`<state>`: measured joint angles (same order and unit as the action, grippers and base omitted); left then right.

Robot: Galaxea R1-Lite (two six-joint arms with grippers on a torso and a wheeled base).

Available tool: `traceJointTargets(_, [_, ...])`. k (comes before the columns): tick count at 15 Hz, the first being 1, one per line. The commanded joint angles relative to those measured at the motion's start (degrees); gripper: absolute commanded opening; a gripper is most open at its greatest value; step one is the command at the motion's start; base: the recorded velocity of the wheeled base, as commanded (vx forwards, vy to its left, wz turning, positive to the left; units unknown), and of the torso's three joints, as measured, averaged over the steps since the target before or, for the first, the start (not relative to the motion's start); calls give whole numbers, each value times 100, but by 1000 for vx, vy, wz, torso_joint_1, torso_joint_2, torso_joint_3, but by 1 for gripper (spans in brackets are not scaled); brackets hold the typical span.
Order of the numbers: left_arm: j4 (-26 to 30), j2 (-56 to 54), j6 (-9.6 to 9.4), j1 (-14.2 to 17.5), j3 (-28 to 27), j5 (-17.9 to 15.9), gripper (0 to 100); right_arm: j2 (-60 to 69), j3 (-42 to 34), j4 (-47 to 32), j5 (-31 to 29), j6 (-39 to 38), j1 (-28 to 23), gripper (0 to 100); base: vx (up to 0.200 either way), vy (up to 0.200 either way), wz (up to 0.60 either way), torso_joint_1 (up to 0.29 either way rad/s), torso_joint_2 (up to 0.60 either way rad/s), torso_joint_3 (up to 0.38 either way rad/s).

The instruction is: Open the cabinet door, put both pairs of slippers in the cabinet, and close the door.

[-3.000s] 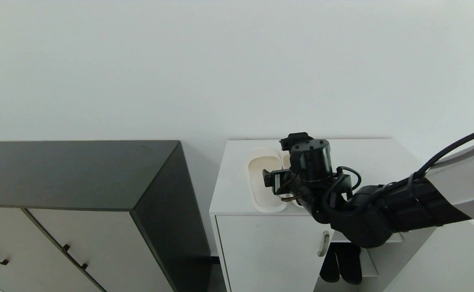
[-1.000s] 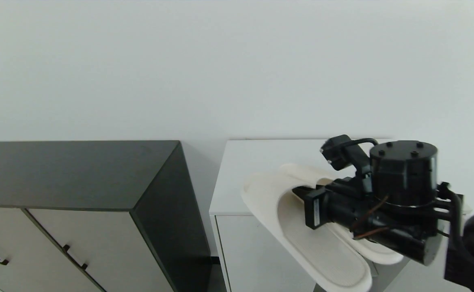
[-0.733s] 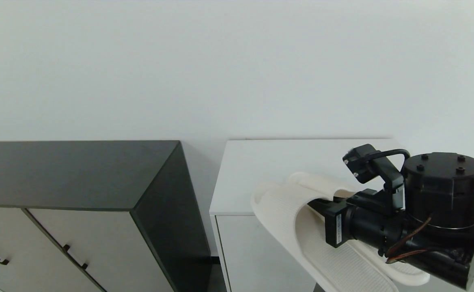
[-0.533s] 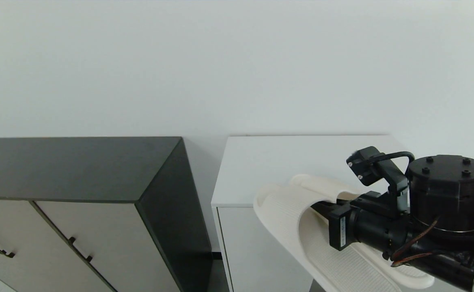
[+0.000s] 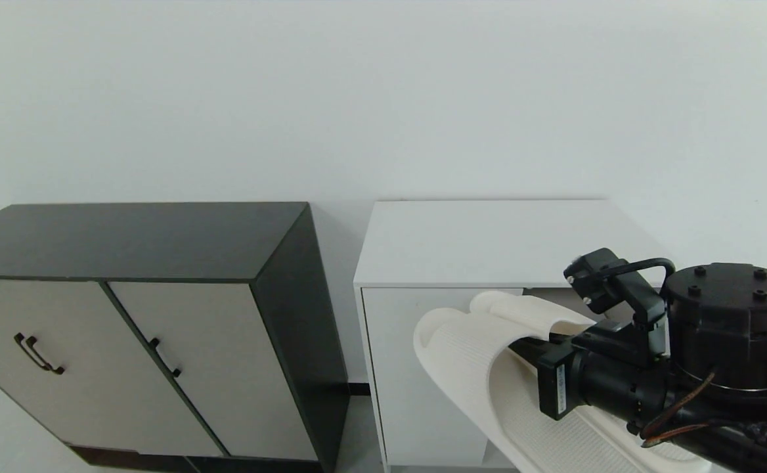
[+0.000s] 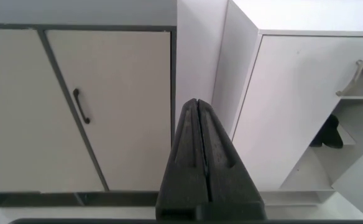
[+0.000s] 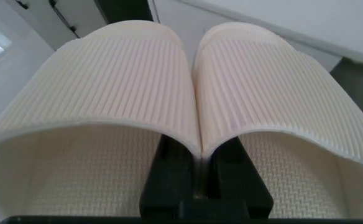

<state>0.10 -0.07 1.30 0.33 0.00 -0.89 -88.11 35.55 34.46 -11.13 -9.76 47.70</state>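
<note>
In front of the white cabinet [image 5: 488,243], at the right, the right gripper [image 7: 197,163] carries the white slippers [image 5: 482,355] in the air, jaws pinching both straps. The black slippers [image 6: 329,132] stand inside the open compartment. The left gripper [image 6: 198,111] has its jaws pressed together, empty. Next, it seems, the white pair must go lower and slide onto a shelf.
</note>
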Motion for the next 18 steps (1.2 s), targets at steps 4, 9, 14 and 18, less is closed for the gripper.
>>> traceJointTargets(4, [-1, 7, 1, 2, 0, 1, 0, -4, -30, 8, 6, -17, 2, 0, 0, 0, 0, 0, 0, 0])
traceJointTargets(9, [-1, 7, 1, 2, 0, 1, 0, -4, -57, 8, 14, -17, 2, 0, 0, 0, 0, 0, 0, 0])
traceJointTargets(14, [-1, 7, 1, 2, 0, 1, 0, -4, -57, 8, 23, -17, 2, 0, 0, -200, 0, 5, 2, 1])
traceJointTargets(18, [-1, 7, 1, 2, 0, 1, 0, -4, -74, 17, 32, -25, -7, 0, 0, -200, 0, 2, 4, 2])
